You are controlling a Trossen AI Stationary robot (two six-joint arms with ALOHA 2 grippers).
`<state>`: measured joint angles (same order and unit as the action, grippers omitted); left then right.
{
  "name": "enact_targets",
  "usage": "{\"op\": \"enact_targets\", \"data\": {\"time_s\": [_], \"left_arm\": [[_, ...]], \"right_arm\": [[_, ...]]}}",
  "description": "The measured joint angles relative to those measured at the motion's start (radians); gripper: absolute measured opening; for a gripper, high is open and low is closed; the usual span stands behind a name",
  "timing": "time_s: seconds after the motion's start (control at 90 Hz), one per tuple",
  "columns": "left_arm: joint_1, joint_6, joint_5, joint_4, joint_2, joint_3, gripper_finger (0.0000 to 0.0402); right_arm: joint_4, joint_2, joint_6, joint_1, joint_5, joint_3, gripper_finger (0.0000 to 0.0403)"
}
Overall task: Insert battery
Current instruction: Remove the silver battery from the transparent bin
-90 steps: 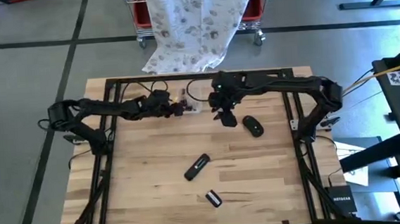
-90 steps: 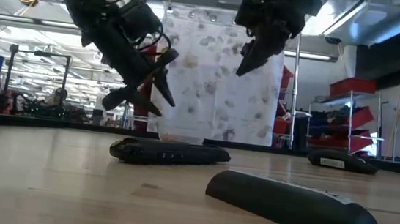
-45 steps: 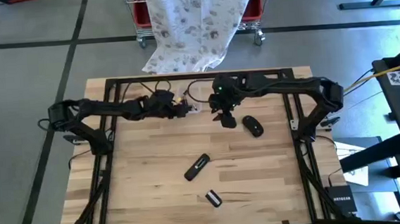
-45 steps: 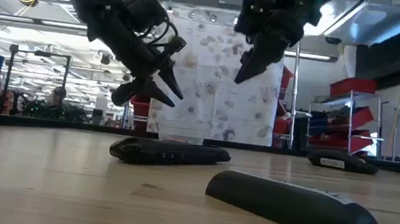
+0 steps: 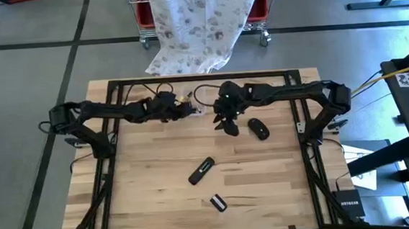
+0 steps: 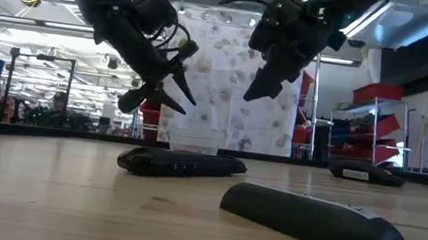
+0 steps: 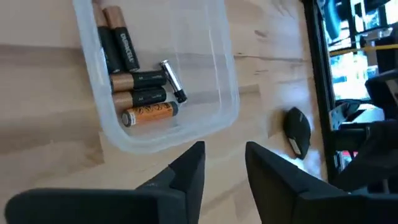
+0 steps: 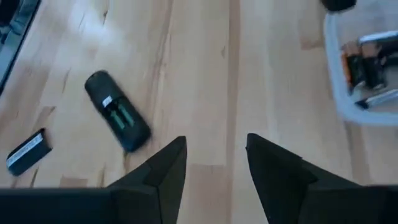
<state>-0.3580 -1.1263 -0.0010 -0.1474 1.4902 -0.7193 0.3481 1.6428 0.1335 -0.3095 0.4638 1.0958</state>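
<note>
While both arms hang above the counter [image 5: 157, 154], left claw [image 7: 225, 163] is parted and empty, just short of the clear tray [image 7: 211, 118] of batteries [image 7: 140, 98]. Right claw [image 8: 214, 155], also parted and empty, hovers with the open-backed remote [image 8: 118, 119] ahead on the wood and its cover [image 8: 26, 151] beyond it.

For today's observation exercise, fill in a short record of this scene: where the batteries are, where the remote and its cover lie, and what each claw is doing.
batteries: loose in a clear tray at the table's far edge
remote: mid-table, battery bay open
cover: apart from the remote, nearer the front edge
third item: dark oval object, right of centre
left claw: open, empty, above the tray
right claw: open, empty, raised over bare table
</note>
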Motion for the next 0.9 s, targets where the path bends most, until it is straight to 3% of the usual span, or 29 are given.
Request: {"op": "enact_targets", "data": {"time_s": [0.333, 0.533, 0.9], "left_arm": [[-0.036, -0.003, 0.050, 0.140, 0.000, -0.001, 0.0160], [-0.075, 0.085, 0.036, 0.165, 0.000, -0.001, 0.0146], [-0.099, 0.082, 0.067, 0.137, 0.074, -0.001, 0.0117]], "right_arm": [[-0.062, 0.000, -0.007, -0.047, -0.016, 0.000, 0.0154], [-0.060, 0.000, -0.006, -0.047, -0.026, 0.000, 0.0154], [-0.044, 0.000, 0.001, -0.047, -0.026, 0.000, 0.0154]]}}
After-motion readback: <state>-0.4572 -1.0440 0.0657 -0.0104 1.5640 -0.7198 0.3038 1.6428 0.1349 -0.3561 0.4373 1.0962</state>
